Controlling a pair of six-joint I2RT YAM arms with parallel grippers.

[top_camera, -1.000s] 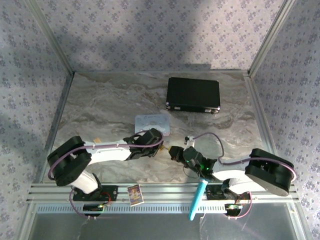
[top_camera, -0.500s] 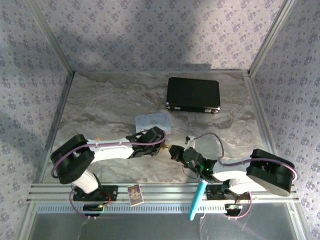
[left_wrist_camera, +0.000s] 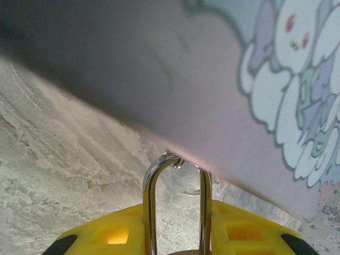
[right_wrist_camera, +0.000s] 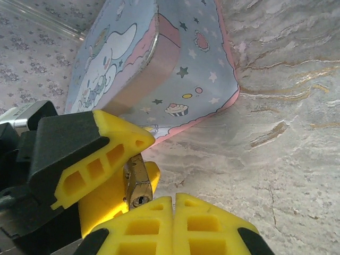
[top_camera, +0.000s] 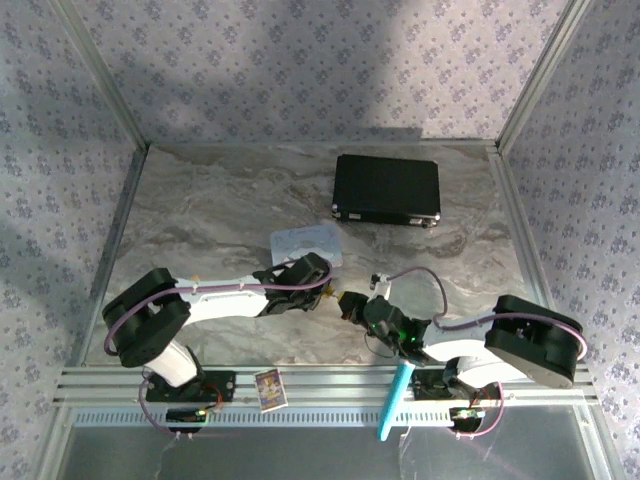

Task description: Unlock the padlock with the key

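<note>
Just on the near side of the pastel tin [right_wrist_camera: 180, 69], the left gripper [right_wrist_camera: 144, 158] pinches the padlock [right_wrist_camera: 137, 183] by its body, keyhole facing the right gripper [right_wrist_camera: 173, 202], whose fingers are pressed together, whether on the key I cannot tell; this looks like alignment, which calls for a fine, straight push into the keyhole.

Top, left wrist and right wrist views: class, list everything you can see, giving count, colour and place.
padlock: one, brass body, silver shackle, held by the left gripper
tin: one, pastel blue and pink, middle of the table
case: one, black, far side of table
card: one, multicoloured, on the near rail
tool: one, light blue, on rail, right side
left gripper: one, yellow and black, shut on padlock
right gripper: one, yellow and black, shut, beside padlock
</note>
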